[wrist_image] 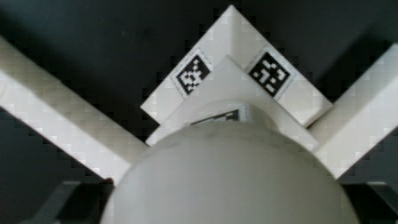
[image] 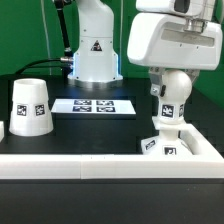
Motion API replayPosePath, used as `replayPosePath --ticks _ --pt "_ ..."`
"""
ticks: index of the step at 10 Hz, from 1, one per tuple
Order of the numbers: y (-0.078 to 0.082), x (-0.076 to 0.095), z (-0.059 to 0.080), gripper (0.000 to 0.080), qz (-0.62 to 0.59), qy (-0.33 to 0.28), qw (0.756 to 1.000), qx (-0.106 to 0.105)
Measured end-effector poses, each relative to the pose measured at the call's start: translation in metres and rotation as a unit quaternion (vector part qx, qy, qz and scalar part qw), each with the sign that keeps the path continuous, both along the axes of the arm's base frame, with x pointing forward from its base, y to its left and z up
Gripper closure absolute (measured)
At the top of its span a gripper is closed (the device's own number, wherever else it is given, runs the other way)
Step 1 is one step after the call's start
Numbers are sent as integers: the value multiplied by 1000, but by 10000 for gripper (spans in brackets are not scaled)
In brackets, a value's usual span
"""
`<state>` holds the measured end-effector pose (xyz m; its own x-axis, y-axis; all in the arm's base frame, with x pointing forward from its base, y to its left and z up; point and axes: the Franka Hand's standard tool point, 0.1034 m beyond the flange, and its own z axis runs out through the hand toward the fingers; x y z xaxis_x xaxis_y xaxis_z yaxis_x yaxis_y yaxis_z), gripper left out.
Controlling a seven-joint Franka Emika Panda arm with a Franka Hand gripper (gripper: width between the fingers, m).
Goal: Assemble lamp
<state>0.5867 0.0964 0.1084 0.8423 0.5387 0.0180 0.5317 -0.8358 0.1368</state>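
Note:
The ball-topped bulb stands upright on the flat square base, which lies in the corner of the white rails at the exterior view's right. My gripper reaches down over the bulb's round top, and its jaws look shut on it. In the wrist view the bulb fills the space between my fingers, with the gripper around it. The base's tagged corner shows beyond the bulb. The cone shade stands alone at the exterior view's left, upright on its wide end.
The marker board lies flat at the middle back, in front of the arm's pedestal. A long white rail runs along the front and another up the right side. Both meet in a corner at the front right.

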Motion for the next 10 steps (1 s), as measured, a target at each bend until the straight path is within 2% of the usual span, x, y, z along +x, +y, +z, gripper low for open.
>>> replayPosePath --ticks 4,5,7,8,10 --pt "2 -1 0 222 -153 -10 988 22" --pt "3 -3 0 222 -233 -10 972 36" --pt "3 -3 0 222 -312 -8 949 49" --pt "0 -2 0 222 -363 -6 929 62" --pt "0 -2 0 222 -416 -6 907 72"
